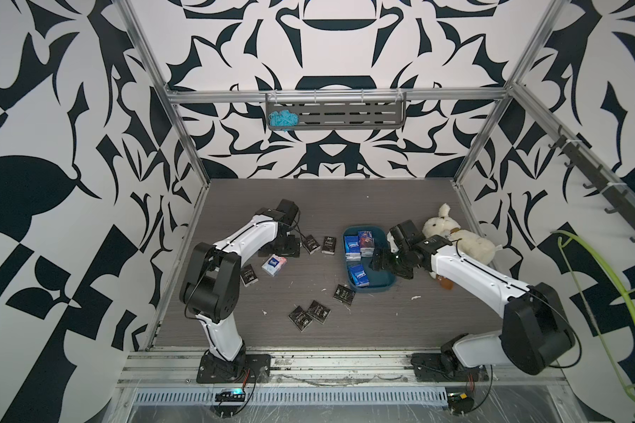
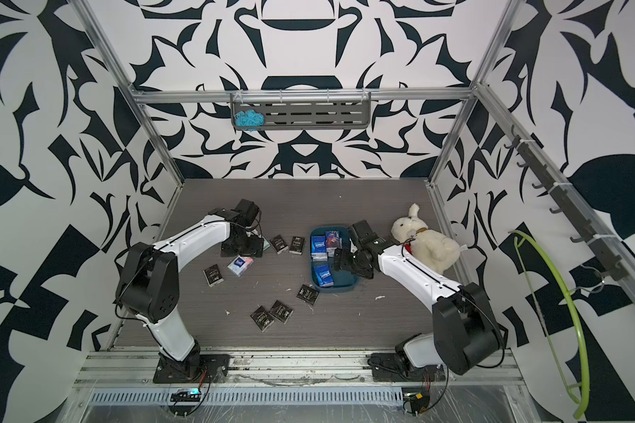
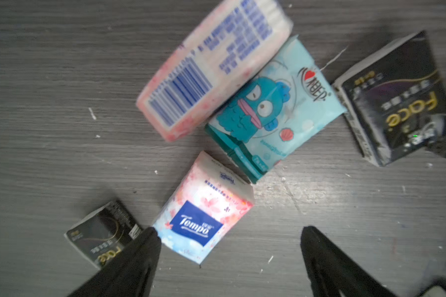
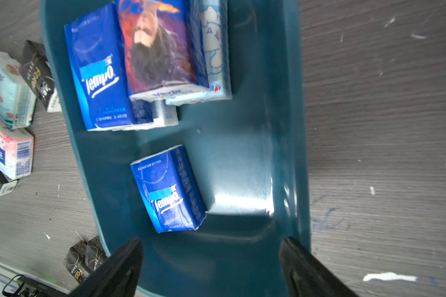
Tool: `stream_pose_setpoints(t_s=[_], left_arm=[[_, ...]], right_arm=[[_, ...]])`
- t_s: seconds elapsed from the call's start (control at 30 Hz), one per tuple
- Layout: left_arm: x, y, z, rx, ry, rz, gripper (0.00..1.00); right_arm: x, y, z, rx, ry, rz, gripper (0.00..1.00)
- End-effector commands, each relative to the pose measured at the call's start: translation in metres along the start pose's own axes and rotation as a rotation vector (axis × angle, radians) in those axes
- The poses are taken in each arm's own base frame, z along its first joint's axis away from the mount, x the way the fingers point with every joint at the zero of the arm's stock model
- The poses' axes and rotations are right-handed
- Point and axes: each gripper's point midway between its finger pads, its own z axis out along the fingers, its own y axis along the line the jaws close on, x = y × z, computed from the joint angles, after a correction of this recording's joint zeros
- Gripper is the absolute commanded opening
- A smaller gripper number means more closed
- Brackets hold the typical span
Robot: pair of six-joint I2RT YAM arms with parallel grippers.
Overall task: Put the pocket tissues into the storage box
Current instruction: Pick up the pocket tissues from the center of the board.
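Above the storage box (image 4: pixel 283 128), right gripper (image 4: pixel 211 241) spread wide, nothing between its jaws. Beneath it, a blue packet (image 4: pixel 168 190) flat on the box floor, more pocket tissues (image 4: pixel 98 69) stacked at the box's other end. Over the surface (image 3: pixel 62 77), left gripper (image 3: pixel 229 230) equally wide and empty, above a pink-white packet (image 3: pixel 204 218) and a teal packet (image 3: pixel 268 110). Black packets (image 1: pixel 308 316) scattered outside the box.

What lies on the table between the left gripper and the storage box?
Two black packets, side by side, lie between the left gripper and the box; both top views show them.
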Motion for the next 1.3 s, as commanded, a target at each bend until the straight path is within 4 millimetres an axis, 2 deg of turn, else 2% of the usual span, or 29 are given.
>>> stream_pose_setpoints(t_s=[0.0,0.23,0.4,0.53,0.67,0.77,1.07,1.27], left_arm=[[0.002,-0.005,0.009,0.022,0.043,0.059,0.92],[0.017,0.0,0.022,0.006,0.081,0.065,0.92],[0.024,0.0,0.022,0.021,0.087,0.045,0.89],[0.023,0.0,0.011,0.029,0.074,0.012,0.89],[0.013,0.006,-0.008,0.005,0.02,-0.003,0.92],[0.008,0.008,-0.013,-0.006,-0.002,0.017,0.93],[0.024,0.007,0.029,-0.027,0.088,0.088,0.92],[0.025,0.0,0.034,0.014,0.081,0.064,0.88]], right_arm=[[-0.013,0.006,-0.008,-0.004,-0.049,0.006,0.89],[-0.014,0.006,-0.01,-0.002,-0.056,0.004,0.89],[-0.017,0.011,-0.018,-0.014,-0.072,-0.002,0.89],[-0.021,0.015,-0.025,-0.025,-0.088,-0.011,0.89],[-0.023,0.017,-0.029,-0.025,-0.091,-0.02,0.89],[-0.021,0.015,-0.029,-0.02,-0.086,-0.018,0.89],[-0.024,0.014,-0.035,0.003,-0.096,-0.031,0.89],[-0.022,0.008,-0.039,0.028,-0.096,-0.042,0.89]])
